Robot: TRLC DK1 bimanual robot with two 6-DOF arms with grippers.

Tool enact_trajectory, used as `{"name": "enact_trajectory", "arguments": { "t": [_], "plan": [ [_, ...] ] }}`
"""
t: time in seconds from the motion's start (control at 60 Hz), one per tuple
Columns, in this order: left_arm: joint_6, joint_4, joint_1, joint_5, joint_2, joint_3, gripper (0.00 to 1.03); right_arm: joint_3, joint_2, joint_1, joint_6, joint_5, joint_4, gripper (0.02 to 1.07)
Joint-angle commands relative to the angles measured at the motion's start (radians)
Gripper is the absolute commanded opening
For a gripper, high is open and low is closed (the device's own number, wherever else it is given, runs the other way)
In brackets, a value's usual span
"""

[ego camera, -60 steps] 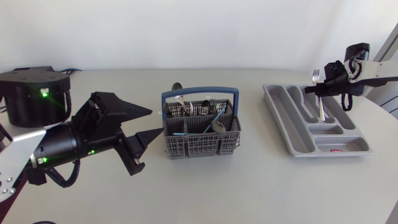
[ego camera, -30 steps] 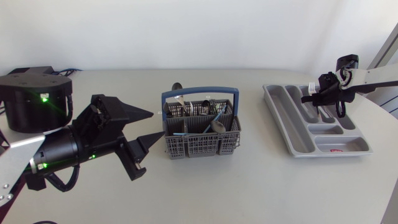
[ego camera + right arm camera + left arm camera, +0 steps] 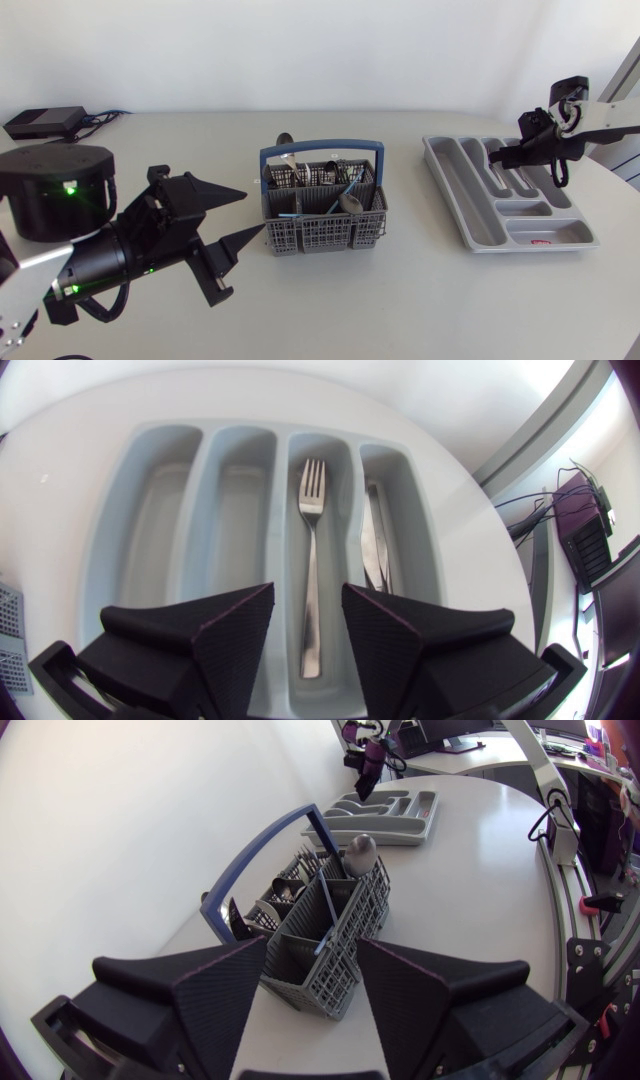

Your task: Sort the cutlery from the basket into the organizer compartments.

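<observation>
Fork lies flat in the grey organizer, in its third long slot. A knife sits in the slot beside it. The right gripper hangs over the organizer, spread wide and holding nothing. The cutlery basket stands well apart from the organizer. The left gripper is just short of the basket, also spread and empty.

A small black box sits well behind the left pincer (cables trail from it). A pale table lies beneath.
</observation>
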Motion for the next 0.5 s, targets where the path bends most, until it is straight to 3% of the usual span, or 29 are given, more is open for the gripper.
{"name": "enact_trajectory", "arguments": {
  "t": [0.0,0.267,0.483],
  "plan": [
    [0.027,0.049,-0.009,-0.004,-0.002,-0.047,0.63,-0.098,-0.14,0.036,-0.033,0.002,0.018,0.65],
    [0.064,0.253,-0.003,-0.002,0.137,-0.096,0.63,-0.364,-0.462,0.155,-0.057,-0.022,0.012,0.66],
    [0.084,0.382,0.023,0.039,0.317,-0.067,0.59,-0.531,-0.716,0.35,-0.023,-0.009,-0.052,0.66]
  ]
}}
